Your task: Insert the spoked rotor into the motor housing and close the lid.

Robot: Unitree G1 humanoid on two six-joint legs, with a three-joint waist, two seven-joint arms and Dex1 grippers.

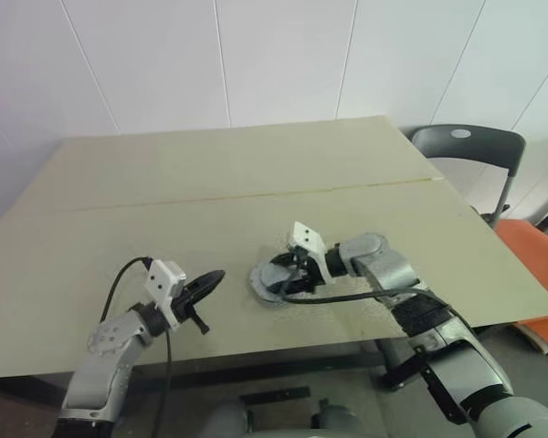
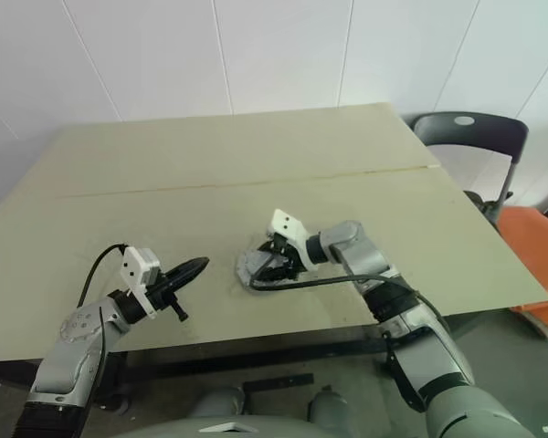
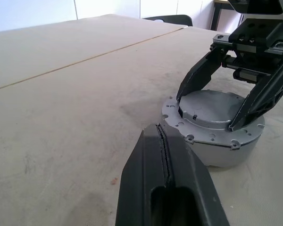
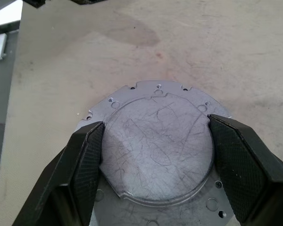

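Observation:
The motor housing (image 3: 212, 147) is a round grey casing with a holed flange, resting on the table near its front edge. A grey scratched lid (image 4: 158, 160) covers its top. The spoked rotor is hidden. My right gripper (image 4: 155, 126) reaches down from the right, its two black fingers (image 3: 198, 75) pressed against opposite sides of the lid's raised disc. My left gripper (image 1: 205, 281) hovers level just left of the housing with its tip pointing at it. It is shut and holds nothing.
The beige table (image 1: 256, 182) has a seam running across its middle. A dark chair (image 1: 466, 146) stands at the back right corner, and an orange seat (image 1: 534, 265) sits beside the right edge. The housing lies close to the table's front edge.

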